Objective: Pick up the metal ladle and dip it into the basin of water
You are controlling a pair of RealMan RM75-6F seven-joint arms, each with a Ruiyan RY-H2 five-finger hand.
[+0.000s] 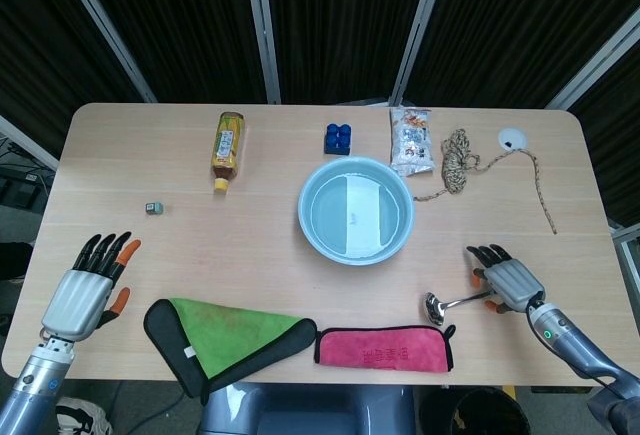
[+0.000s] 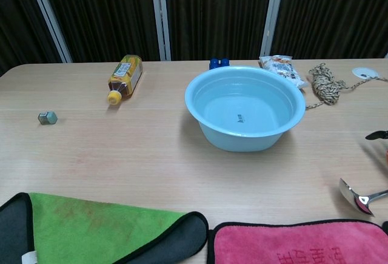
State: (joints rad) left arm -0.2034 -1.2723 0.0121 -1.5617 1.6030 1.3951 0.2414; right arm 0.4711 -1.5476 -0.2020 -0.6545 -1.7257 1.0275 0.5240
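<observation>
The metal ladle (image 1: 446, 303) lies on the table near the front right, its bowl pointing left and its handle running right under my right hand (image 1: 507, 278). That hand hovers over the handle's end with its fingers spread, gripping nothing. In the chest view the ladle (image 2: 357, 196) shows at the right edge, with only a dark fingertip (image 2: 376, 135) of that hand above it. The light blue basin (image 1: 302, 212) with water stands at the table's middle; its wall (image 2: 242, 140) faces the chest camera. My left hand (image 1: 85, 285) hovers open at the front left, far from both.
A pink cloth (image 1: 383, 346) lies just in front of the ladle, a green and black cloth (image 1: 235, 340) to its left. Behind the basin are a bottle (image 1: 226, 147), a blue block (image 1: 338, 138), a snack packet (image 1: 411, 141), a rope coil (image 1: 460, 160) and a white disc (image 1: 512, 138). A small cube (image 1: 153, 208) sits at left.
</observation>
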